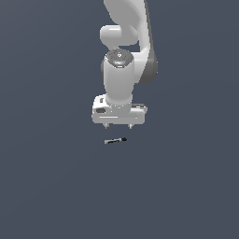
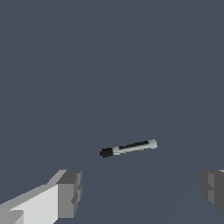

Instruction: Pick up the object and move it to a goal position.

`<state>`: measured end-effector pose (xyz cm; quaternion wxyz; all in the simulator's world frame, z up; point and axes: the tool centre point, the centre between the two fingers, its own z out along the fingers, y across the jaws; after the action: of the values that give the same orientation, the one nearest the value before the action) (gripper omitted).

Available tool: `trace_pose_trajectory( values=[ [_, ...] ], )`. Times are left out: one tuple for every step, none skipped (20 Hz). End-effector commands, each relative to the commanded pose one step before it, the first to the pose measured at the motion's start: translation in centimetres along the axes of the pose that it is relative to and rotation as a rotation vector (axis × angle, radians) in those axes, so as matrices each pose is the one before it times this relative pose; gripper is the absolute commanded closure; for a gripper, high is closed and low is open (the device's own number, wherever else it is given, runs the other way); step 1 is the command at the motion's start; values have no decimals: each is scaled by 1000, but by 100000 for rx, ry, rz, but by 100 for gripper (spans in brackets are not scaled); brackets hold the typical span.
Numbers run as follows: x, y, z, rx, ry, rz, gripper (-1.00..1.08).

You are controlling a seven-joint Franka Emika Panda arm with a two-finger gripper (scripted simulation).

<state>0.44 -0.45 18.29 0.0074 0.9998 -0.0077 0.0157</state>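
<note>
One stick (image 1: 115, 140) lay flat on the bench (image 1: 51, 186) in the exterior view, just below the tool (image 1: 119, 125) and apart from it, its long axis roughly in line with the tool's width. The tool's fingers stood apart, holding nothing. No containers showed. From the wrist, the stick (image 2: 129, 148) lay ahead of the open fingers (image 2: 70, 192), between their lines, slightly tilted, untouched.

exterior faces arm, far; wrist looks down, seemingly close.

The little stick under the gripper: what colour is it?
Black-tipped stick with a light grey body, clearest in the wrist view.
</note>
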Motion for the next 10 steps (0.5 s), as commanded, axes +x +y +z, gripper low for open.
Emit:
trace_pose_trajectory(
  values=[
    [-34, -7, 204, 126, -106, 1966, -92],
    [-15, -8, 108, 75, -42, 1108, -92],
    [-16, -7, 119, 80, -48, 1220, -92],
    [-19, -5, 129, 83, -54, 1325, -92],
    [-21, -1, 142, 87, -63, 1471, -92],
    [-24, 0, 155, 90, -70, 1599, -92],
    [-26, 0, 166, 94, -76, 1722, -92],
    [-28, 1, 180, 100, -82, 1868, -92],
    [-30, 1, 192, 103, -88, 2002, -92],
    [-32, 4, 205, 104, -94, 2134, -92]
  ],
)
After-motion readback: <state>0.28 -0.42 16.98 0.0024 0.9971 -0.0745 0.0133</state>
